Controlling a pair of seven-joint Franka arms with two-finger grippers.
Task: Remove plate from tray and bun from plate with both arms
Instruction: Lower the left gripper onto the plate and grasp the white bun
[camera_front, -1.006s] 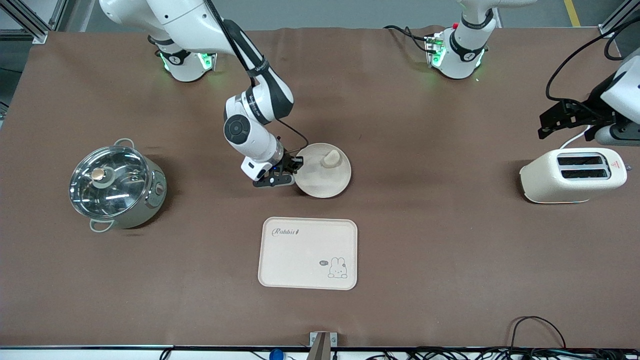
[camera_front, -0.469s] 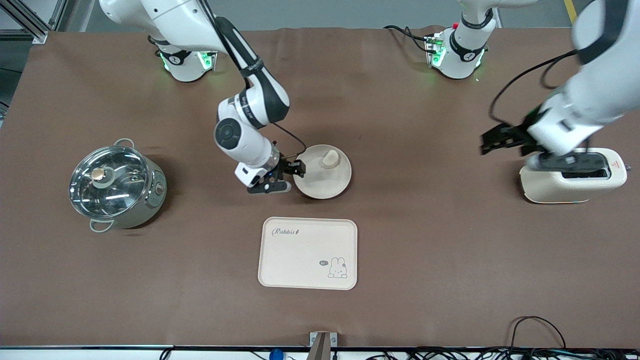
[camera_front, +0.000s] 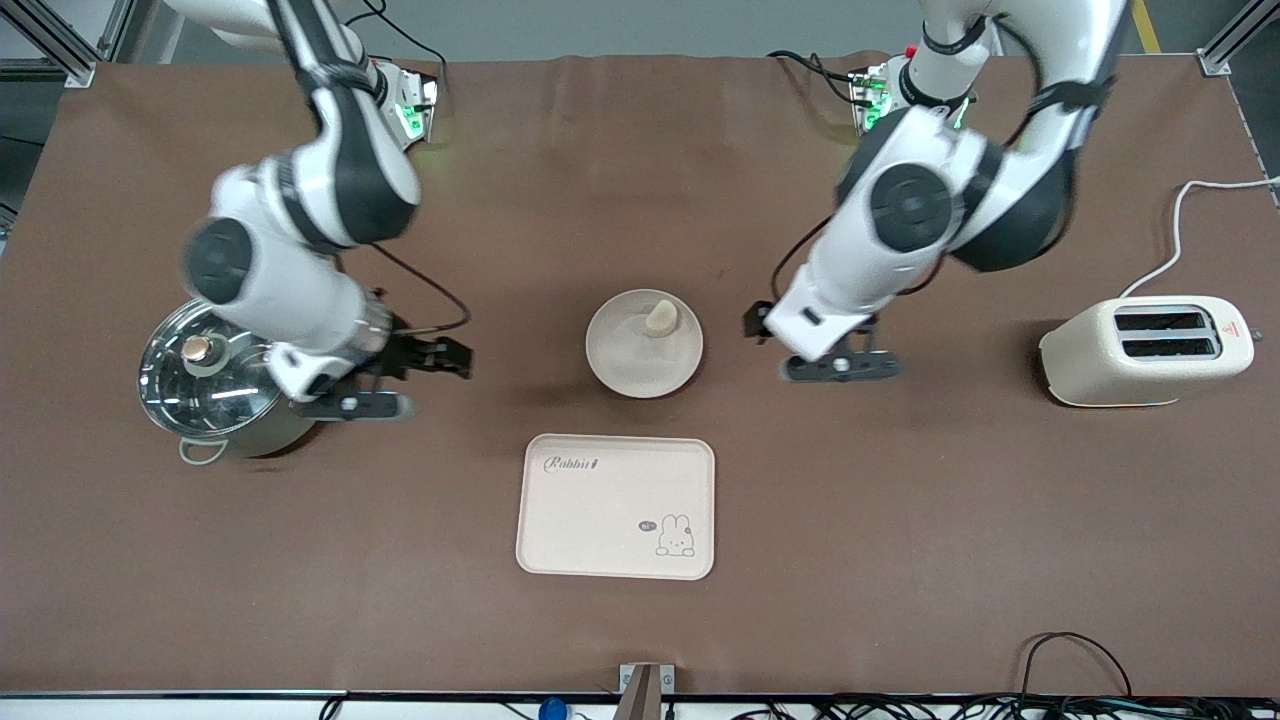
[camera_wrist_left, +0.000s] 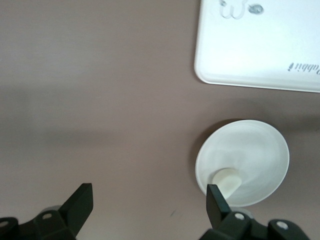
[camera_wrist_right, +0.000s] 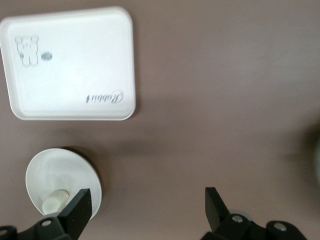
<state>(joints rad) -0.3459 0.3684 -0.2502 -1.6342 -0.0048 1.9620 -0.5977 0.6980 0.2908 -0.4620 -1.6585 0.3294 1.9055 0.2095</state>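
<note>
A: Nearest the front camera our tray lies bare on the desk. The plate sits on the desk just farther off, the bun on it.

B: So the bun is what's left. Our left gripper hangs over the desk beside the plate, fingers apart.

A: We should bring it over the bun, come straight down, and pinch gently; it looks soft.

B: Our right gripper, spread open too, hangs beside the pot, clear of the plate.
</note>
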